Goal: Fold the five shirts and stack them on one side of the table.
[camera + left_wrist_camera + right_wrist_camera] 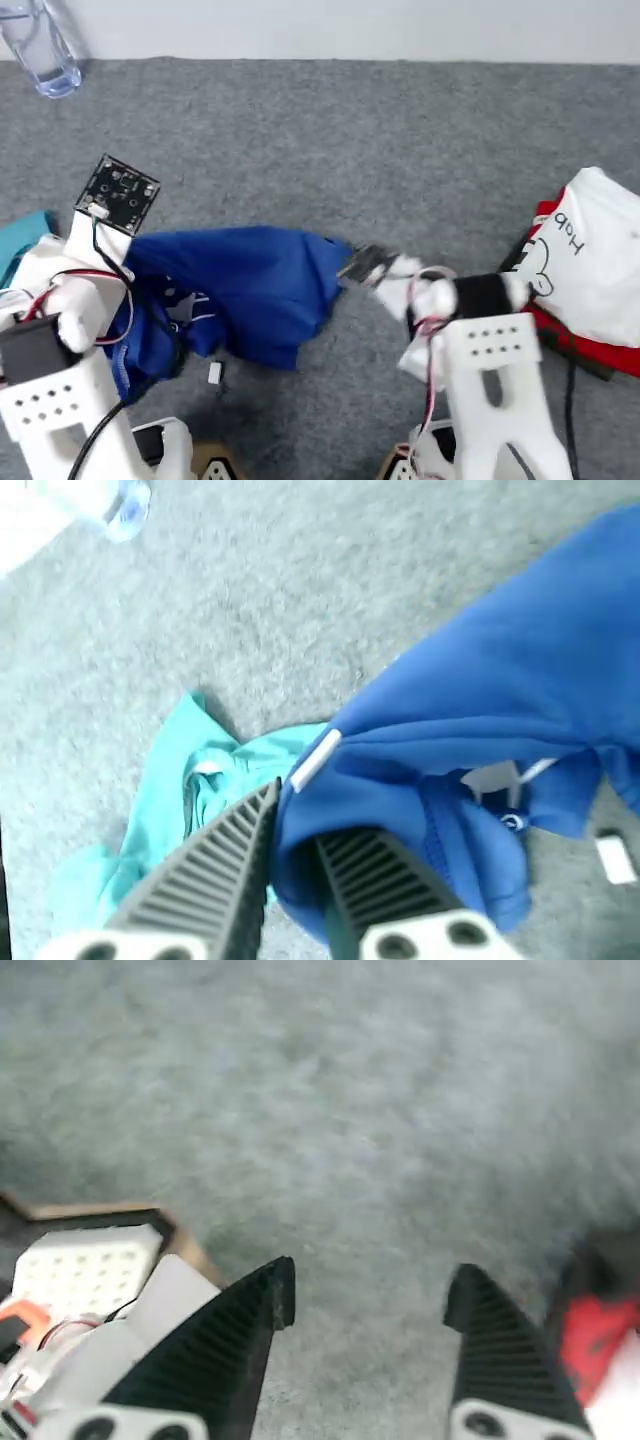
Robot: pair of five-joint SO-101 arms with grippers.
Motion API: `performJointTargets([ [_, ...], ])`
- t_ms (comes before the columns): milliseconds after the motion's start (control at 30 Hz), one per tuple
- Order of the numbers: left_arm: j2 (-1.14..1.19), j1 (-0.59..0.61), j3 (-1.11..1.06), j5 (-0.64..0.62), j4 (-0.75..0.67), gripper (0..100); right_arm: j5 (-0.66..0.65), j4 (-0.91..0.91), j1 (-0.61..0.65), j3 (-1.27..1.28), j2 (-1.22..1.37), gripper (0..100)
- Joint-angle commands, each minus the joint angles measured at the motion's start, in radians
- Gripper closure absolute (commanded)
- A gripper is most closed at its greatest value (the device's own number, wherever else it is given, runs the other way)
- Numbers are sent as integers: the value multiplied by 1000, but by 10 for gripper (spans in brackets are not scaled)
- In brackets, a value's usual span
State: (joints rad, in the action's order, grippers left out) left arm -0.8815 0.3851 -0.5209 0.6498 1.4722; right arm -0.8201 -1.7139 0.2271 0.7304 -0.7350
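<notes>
A blue shirt (245,285) lies bunched in the middle of the grey carpeted table (400,150). My left gripper (298,825) is shut on a fold of the blue shirt (500,690) at its left end, with fabric pinched between the ribbed fingers (235,855). A teal shirt (190,790) lies crumpled just beyond it, at the table's left edge (22,240). My right gripper (370,1300) is open over bare carpet; from above, the right gripper (365,265) sits by the blue shirt's right edge. A white shirt (590,255) rests on a red shirt (600,350) at the far right.
A clear plastic bottle (40,50) stands at the back left corner. A small white tag (215,373) lies on the carpet in front of the blue shirt. Both arm bases (495,400) stand along the front edge. The back half of the carpet is open.
</notes>
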Motion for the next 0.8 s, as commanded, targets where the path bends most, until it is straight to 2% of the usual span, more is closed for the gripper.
performJointTargets([
  [0,-18,46,-97,9,-117,987,106,51,159,18,-21,719],
  [100,-18,80,-147,8,-164,987,180,159,288,71,-18,720],
  [300,-17,91,-206,8,-173,987,319,355,513,141,-15,721],
  [567,-18,91,-225,3,-169,987,456,630,676,241,-13,722],
  [767,-18,91,-225,2,-169,987,453,685,730,249,-12,779],
])
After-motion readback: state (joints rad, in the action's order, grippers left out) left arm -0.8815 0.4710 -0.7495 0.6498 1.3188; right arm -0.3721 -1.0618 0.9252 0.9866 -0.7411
